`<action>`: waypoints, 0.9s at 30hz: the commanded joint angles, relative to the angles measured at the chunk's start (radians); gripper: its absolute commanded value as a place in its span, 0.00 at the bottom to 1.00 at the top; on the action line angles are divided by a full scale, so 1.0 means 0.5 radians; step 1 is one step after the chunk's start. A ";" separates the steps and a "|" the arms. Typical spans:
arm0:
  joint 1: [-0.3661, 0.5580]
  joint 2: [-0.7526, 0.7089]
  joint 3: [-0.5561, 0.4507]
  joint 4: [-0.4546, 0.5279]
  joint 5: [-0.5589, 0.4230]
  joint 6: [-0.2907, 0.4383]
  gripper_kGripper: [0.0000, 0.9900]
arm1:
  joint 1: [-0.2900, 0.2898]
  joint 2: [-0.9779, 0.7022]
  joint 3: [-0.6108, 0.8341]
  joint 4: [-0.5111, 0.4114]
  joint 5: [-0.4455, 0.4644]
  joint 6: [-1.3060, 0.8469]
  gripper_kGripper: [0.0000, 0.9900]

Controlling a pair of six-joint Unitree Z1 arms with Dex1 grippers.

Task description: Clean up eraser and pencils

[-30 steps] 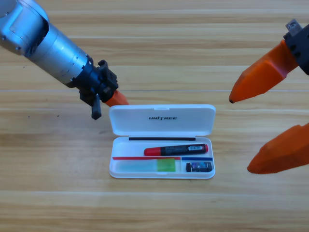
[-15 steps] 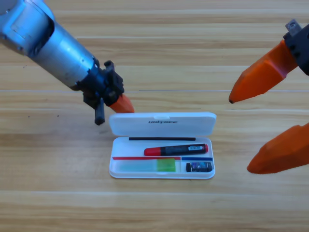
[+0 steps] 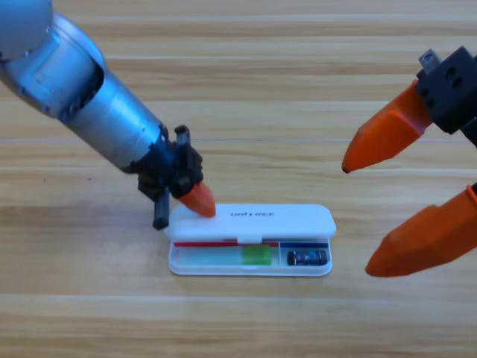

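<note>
Lying in the white case (image 3: 250, 267) on the worktop (image 3: 246, 89), the eraser (image 3: 307, 258) sits right of the green pencil (image 3: 246, 256). Behind them, the left gripper (image 3: 198, 200) touches the half-lowered lid (image 3: 253, 221)'s left end; I cannot tell its opening. Right gripper (image 3: 373, 212) gapes wide, apart from the case.

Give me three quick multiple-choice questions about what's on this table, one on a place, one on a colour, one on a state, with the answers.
1. Where does the eraser lie?
A. In the white case's right front compartment
B. On the bare table
C. Between the right gripper's jaws

2. What colour is the end of the pencil that shows in the case?
A. Blue
B. Bright green
C. Yellow

3. How does the lid stand?
A. Flat open
B. Tilted partway over the case
C. Taken off

Answers: 1 A, it sits right of the green pencil. 2 B, green shows below the lid's edge. 3 B, the left gripper touches its left end and the front row shows.
</note>
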 commanded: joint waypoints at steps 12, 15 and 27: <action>-0.169 0.189 0.158 -0.166 0.061 -0.061 0.00 | 0.033 0.075 0.062 -0.069 0.034 0.003 0.94; -0.181 0.217 0.180 -0.193 0.070 -0.064 0.00 | 0.033 0.078 0.062 -0.069 0.037 0.003 0.94; -0.184 0.072 0.091 0.018 0.076 -0.080 0.00 | 0.036 0.081 0.062 -0.069 0.034 0.006 0.94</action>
